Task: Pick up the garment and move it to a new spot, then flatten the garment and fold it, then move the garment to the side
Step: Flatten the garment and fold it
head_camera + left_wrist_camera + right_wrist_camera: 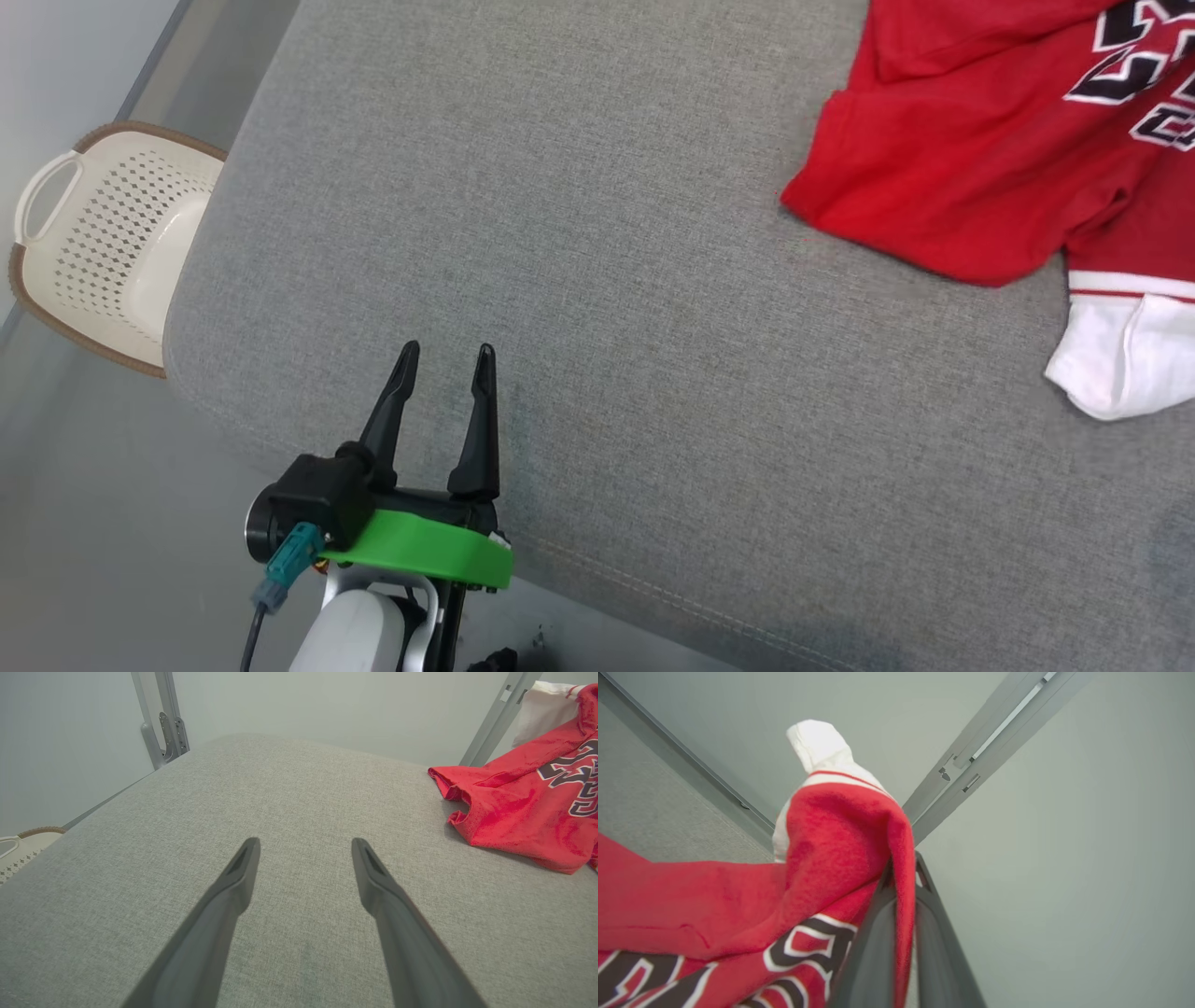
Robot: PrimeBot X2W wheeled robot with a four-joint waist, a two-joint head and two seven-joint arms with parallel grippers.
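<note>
**Right claw.** In the right wrist view the two fingers of the right claw (903, 877) are brought together and clamped on a fold of the red garment (738, 896). The cloth is pinched between the fingers near their tips and is draped over the left finger (873, 942). A white sleeve (819, 746) with a red stripe is seen beyond the tips. Which part of the garment is gripped cannot be told for certain; it appears to be an edge near that sleeve.

**Left claw.** In the head view the left claw (446, 350) is seen at the lower left, above the near edge of the grey cushion (607, 280). Its fingers are spread apart and nothing is held between them. The same gap is seen in the left wrist view (306, 842).

**Garment.** The garment (962, 159) is located at the upper right of the cushion, well apart from the left claw. It is bunched, with black-and-white lettering (1134, 56) facing up and the white sleeve (1120, 359) at its near side. In the left wrist view it (523, 807) is seen at the far right.

**Surroundings.** A cream perforated basket (103, 243) is placed on the floor just beside the cushion's left edge. Grey metal posts (161, 723) are seen behind the cushion.
</note>
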